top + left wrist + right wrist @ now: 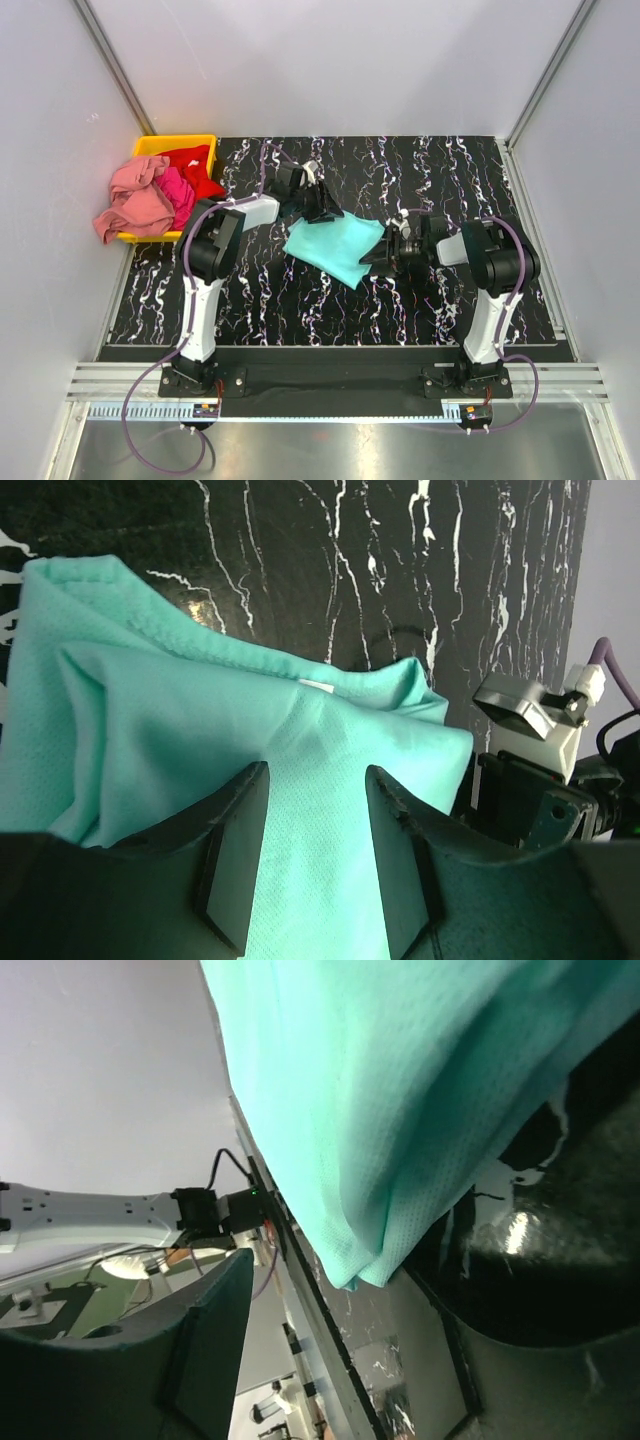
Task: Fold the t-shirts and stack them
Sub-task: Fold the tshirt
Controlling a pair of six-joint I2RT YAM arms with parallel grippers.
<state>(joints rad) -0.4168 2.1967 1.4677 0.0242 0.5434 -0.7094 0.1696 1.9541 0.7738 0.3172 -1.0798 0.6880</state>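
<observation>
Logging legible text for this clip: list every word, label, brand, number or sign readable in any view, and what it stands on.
No readable text in any view.
White tag at the neck of the turquoise t-shirt: too small and blurred to read.
Yellow bin: no print or label visible.
Marbled table: white veining only, no writing.

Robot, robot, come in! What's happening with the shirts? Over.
Both pincers open: left pincer over the teal t-shirt, right pincer at its edge. Teal t-shirt bunched mid-table, not stacked. Other t-shirts heaped at the yellow bin, out of the way.
</observation>
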